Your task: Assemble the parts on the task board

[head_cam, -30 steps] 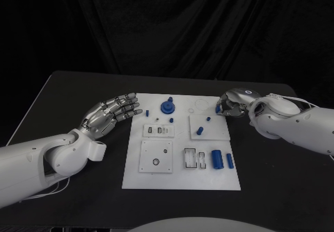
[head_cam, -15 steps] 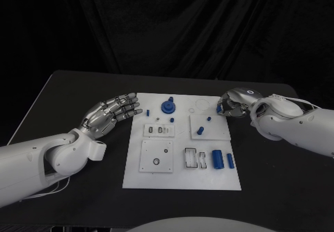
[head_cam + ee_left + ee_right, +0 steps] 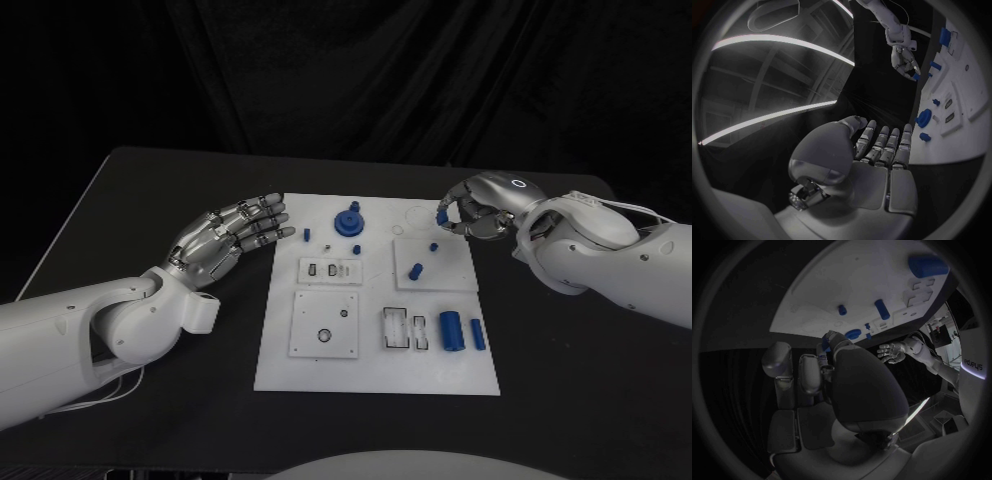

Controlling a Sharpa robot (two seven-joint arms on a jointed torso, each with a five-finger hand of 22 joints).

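Judging from the layout, assembly is barely begun: on the board [image 3: 375, 372], mid-bench [image 3: 130, 180], loose blue parts lie about, two cylinders [image 3: 449, 327] beside an empty slot and a peg [image 3: 415, 269] on the square plate above them. A blue knob [image 3: 346, 219] stands at the board's far edge. The right hand [image 3: 470, 217], above the board's far right corner, is curled around a small blue part [image 3: 826, 345]. The left hand [image 3: 228, 236] hovers left of the board, released, fingers spread.
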